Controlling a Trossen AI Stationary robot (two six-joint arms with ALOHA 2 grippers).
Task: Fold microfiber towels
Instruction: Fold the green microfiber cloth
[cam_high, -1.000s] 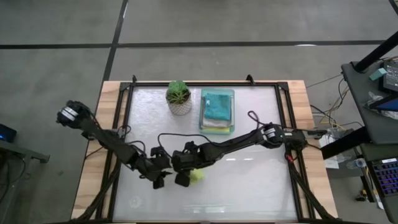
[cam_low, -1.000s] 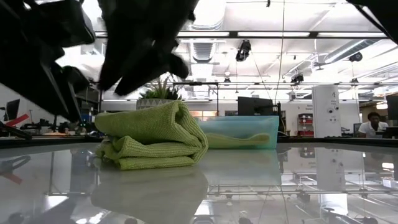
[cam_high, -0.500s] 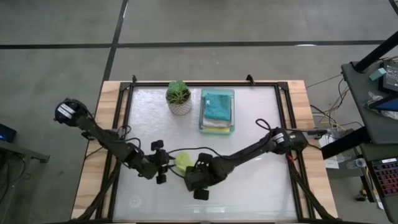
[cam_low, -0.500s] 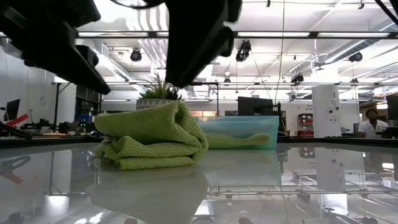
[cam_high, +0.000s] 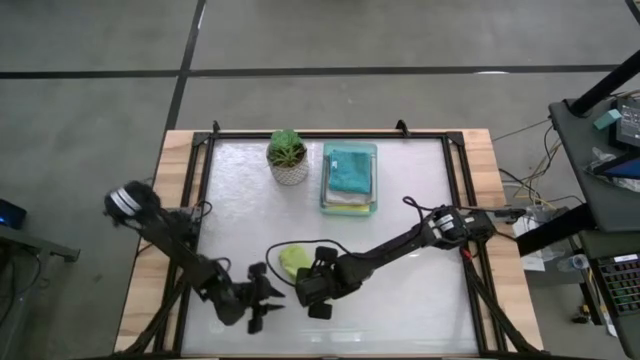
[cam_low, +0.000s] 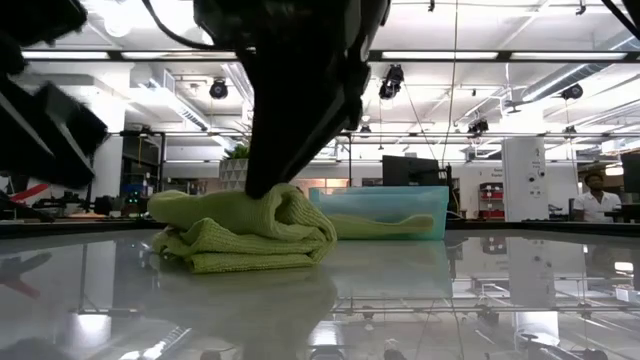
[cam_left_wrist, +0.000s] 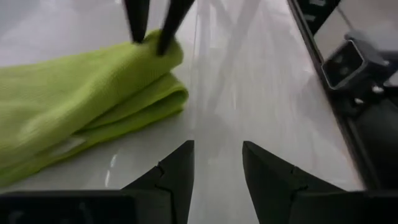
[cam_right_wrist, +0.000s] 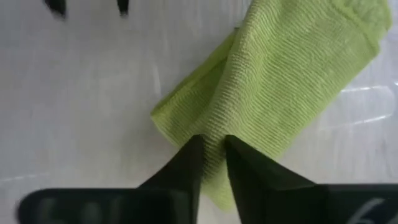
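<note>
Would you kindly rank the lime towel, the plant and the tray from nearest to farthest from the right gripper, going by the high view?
1. Lime towel: touching the right gripper, mid-table.
2. Plant: at the table's far edge.
3. Tray: beside the plant; too close to call between these two.

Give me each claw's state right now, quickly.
Left claw: open, empty, above the table short of the lime green towel.
Right claw: closing on that towel's edge.

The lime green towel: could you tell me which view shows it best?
The right wrist view: the lime green towel fills about a third of it. The low view shows it side-on, the left wrist view part, the high view a scrap by the right hand.
</note>
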